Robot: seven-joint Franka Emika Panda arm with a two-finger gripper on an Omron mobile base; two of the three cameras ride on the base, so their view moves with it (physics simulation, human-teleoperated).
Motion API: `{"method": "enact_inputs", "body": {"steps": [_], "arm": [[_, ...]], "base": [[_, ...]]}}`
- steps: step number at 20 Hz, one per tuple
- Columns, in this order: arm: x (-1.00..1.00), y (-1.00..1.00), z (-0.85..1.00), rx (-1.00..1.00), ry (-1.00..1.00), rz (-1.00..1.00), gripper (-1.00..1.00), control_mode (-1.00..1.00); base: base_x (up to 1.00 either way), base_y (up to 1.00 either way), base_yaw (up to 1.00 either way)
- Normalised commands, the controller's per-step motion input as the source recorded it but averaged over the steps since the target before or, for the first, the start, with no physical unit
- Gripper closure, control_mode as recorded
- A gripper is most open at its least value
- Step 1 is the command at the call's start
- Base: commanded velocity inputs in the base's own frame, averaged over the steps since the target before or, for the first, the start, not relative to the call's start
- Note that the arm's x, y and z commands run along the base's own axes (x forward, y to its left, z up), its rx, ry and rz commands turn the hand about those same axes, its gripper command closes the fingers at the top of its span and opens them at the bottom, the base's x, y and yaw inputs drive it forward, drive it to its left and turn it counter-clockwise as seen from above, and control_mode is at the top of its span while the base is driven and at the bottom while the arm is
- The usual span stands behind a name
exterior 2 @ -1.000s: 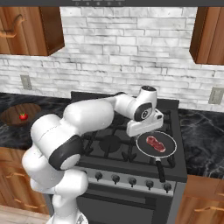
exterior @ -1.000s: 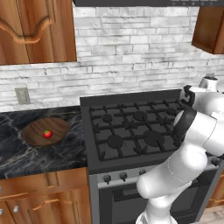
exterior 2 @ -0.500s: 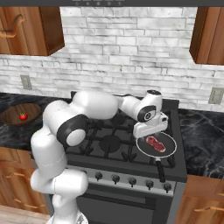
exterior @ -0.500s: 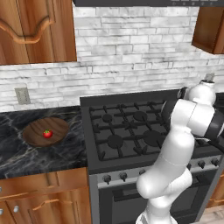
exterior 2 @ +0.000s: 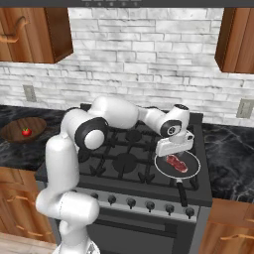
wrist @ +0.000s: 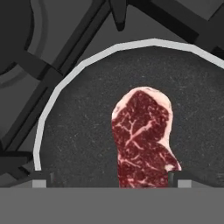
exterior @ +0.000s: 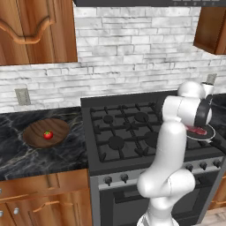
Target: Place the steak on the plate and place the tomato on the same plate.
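the arm (exterior 2: 114, 116) is glossy white, built of rounded tubular links with bulbous elbows, and dark grey to black bands ring its joints. the wrist (exterior 2: 173, 124) ends in a dark disc with a pale centre, above a boxy white hand (exterior 2: 173, 145). 2 small dark fingers (wrist: 175, 176) tip it.

Steak (wrist: 142, 138) lies in pan (exterior 2: 194, 168) on stove (exterior 2: 124, 154), near-right burner. Gripper (exterior 2: 173, 149) directly above steak, arm reaching over stove from near left. Tomato (exterior: 48, 135) sits on wooden dish (exterior: 33, 132), on counter (exterior: 26, 156) left of stove, well apart from pan.
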Motion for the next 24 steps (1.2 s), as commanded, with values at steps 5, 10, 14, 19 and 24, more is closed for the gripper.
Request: {"method": "enact_inputs", "body": {"steps": [5,10,14,19,24], "arm": [[0.07,-0.07,-0.19,0.00,0.00,0.00,-1.00,-1.00],[0.00,0.00,-0.19,0.00,-0.03,0.00,-1.00,-1.00],[0.00,0.02,-0.18,0.00,-0.04,0.00,-1.00,-1.00],[0.00,0.07,-0.17,-0.02,-0.07,0.00,-1.00,-1.00],[0.01,0.03,-0.11,-0.06,-0.10,0.00,-1.00,-1.00]], "base": [[0.00,0.00,0.00],[0.00,0.00,0.00],[0.00,0.00,0.00],[0.00,0.00,0.00],[0.00,0.00,0.00]]}}
